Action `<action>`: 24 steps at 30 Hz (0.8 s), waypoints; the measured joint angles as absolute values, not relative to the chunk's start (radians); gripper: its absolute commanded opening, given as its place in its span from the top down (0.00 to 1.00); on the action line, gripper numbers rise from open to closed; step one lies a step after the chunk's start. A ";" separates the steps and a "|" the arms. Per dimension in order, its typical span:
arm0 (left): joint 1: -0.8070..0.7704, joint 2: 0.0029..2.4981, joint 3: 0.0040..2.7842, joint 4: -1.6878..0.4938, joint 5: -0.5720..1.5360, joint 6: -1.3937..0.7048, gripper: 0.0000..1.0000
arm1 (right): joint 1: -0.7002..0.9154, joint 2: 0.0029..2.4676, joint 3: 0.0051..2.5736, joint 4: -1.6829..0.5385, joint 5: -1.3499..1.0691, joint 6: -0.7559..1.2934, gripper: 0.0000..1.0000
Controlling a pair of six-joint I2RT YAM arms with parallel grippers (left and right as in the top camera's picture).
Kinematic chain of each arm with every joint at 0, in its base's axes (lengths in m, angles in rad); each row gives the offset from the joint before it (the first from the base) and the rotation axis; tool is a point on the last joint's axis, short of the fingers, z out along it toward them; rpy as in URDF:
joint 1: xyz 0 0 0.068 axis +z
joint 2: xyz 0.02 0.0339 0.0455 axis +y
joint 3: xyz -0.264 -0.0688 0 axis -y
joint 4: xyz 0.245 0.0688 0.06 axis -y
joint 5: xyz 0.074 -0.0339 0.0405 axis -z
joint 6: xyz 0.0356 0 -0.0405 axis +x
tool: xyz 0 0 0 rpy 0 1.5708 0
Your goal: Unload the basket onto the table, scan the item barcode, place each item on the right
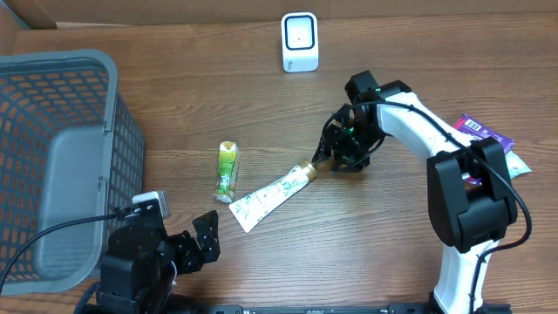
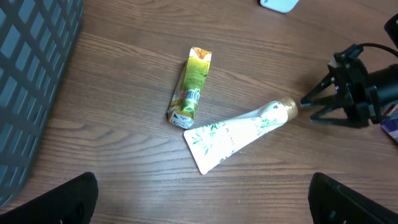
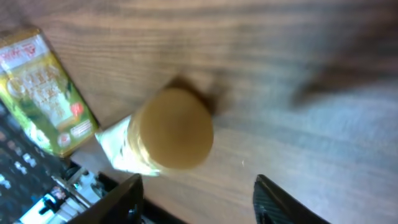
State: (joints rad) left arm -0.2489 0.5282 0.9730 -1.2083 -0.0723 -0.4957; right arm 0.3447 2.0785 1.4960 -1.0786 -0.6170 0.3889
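— Left on the tabletop (image 1: 392, 235)?
— Basket (image 1: 52, 65); right of it, packet (image 1: 227, 171) just beside tube (image 1: 266, 199).
— At the tube's cap (image 1: 309, 172)?
— Right hand (image 1: 324, 163), with scanner (image 1: 299, 41) behind, well apart.

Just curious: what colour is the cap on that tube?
Gold-tan cap, clearest in the right wrist view.

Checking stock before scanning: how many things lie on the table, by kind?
White leaf-printed plastic tube with gold cap: 1
Green-and-yellow small carton: 1
Purple flat packet, partly covered: 1
Pale packet, mostly hidden beside it: 1
Grey plastic mesh basket: 1
White box-shaped scanner: 1
Total: 6
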 measured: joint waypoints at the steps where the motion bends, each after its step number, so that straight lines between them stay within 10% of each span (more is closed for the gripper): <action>1: -0.249 0.528 0.973 -1.208 -0.072 -0.496 0.00 | 0.352 2.069 1.496 -1.093 -0.618 0.386 0.37; 24: -0.249 0.528 0.973 -1.208 -0.072 -0.496 0.00 | 0.749 2.000 1.329 -0.759 -0.148 1.061 0.21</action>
